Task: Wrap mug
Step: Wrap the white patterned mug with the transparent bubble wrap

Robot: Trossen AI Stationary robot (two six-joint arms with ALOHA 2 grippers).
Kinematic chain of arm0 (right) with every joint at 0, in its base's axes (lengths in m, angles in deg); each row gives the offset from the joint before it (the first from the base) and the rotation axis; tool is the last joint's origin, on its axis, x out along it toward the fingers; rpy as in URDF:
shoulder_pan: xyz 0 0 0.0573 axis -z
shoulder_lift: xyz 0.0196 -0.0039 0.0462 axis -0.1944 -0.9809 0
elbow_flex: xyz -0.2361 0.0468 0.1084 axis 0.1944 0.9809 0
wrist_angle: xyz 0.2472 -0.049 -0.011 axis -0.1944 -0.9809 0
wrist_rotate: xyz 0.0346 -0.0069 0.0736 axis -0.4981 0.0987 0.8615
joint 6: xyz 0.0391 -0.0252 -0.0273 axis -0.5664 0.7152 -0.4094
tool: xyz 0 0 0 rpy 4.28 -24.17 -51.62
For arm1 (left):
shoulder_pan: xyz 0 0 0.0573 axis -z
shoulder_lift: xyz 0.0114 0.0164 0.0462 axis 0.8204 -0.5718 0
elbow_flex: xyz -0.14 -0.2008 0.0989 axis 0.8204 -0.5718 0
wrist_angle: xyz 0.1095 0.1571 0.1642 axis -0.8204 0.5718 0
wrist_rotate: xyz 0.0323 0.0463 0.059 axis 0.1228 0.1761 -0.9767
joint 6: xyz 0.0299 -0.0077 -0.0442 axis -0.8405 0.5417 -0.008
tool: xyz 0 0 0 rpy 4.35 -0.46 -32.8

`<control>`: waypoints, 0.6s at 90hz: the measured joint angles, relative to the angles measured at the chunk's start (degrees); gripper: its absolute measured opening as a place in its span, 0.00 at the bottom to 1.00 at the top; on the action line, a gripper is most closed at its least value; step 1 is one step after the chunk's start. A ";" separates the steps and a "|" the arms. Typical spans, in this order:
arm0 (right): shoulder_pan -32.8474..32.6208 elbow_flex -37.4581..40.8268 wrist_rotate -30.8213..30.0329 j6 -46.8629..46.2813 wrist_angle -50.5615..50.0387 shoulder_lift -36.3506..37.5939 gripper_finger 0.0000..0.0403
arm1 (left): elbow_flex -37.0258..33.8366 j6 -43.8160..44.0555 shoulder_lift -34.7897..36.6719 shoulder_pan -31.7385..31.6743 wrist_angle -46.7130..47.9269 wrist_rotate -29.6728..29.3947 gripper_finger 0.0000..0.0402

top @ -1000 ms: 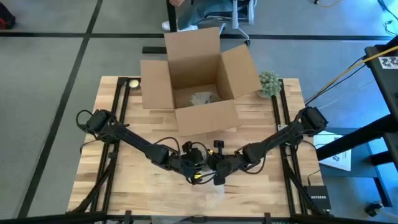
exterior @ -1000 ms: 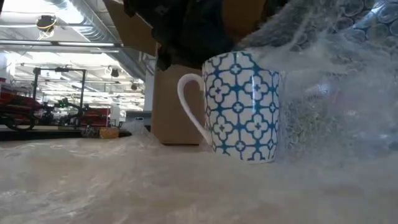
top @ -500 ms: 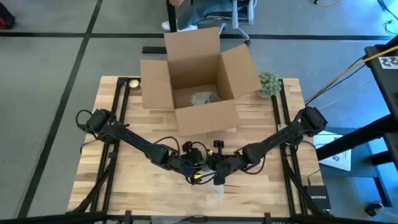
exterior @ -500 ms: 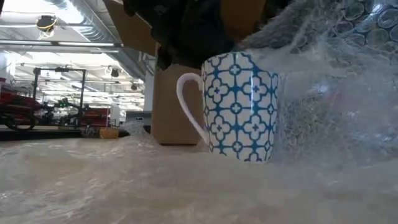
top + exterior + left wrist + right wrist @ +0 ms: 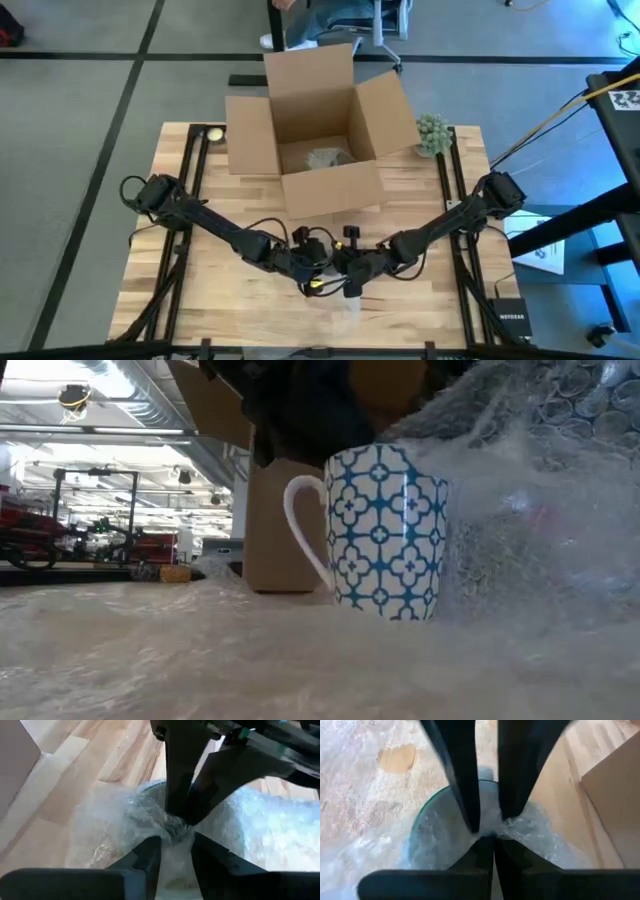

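We find the mug [image 5: 385, 530], white with a blue lattice pattern, standing upright on a sheet of bubble wrap [image 5: 200, 650] near the front middle of the table [image 5: 190, 290], its handle turned away from the side where the wrap rises against it. Both grippers meet right over its mouth: the left gripper [image 5: 176, 836] has its fingers narrowed onto a gathered fold of wrap at the rim, and the right gripper [image 5: 487, 827] pinches the same bunch from the opposite side, its fingers nearly together. We judge the step in hand to be tucking the gathered wrap down into the mug's opening. To do it well, we should keep both pinches firm, press straight down so the mug does not tip, and feed the film in without dragging the mug across the sheet. Behind, well apart, the open cardboard box [image 5: 320, 130] holds what looks like a crumpled bit of wrap; we cannot tell more.
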 joint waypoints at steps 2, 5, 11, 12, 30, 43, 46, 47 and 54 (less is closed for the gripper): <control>-0.02 0.11 0.19 0.04 -0.28 -0.07 0.00 | 0.23 0.18 0.65 0.26 0.81 0.02 0.22; -0.02 0.18 0.27 0.06 -0.69 -0.16 0.00 | 0.45 1.08 1.70 0.75 2.42 -0.05 0.22; -0.02 0.18 0.39 0.11 -0.50 -0.20 0.00 | 0.55 3.26 3.74 2.01 6.99 -0.14 0.22; -0.02 0.18 0.39 0.11 -0.42 -0.19 0.00 | 0.55 3.86 3.99 2.23 7.97 -0.17 0.22; -0.02 0.16 0.19 0.08 -0.03 -0.19 0.00 | 0.53 22.45 7.53 7.71 28.00 0.13 0.22; 0.01 0.12 0.19 0.04 0.10 -0.13 0.00 | 0.37 31.88 7.48 13.42 37.16 1.44 0.22; 0.01 0.12 0.19 0.04 0.10 -0.12 0.00 | 0.15 33.88 7.52 14.67 37.50 1.43 0.22; 0.01 0.11 0.19 0.03 0.10 -0.11 0.00 | 0.04 34.40 7.53 15.06 37.51 1.43 0.22; 0.01 0.07 0.21 0.00 0.17 -0.10 0.00 | -0.49 37.39 7.48 17.66 37.75 1.51 0.22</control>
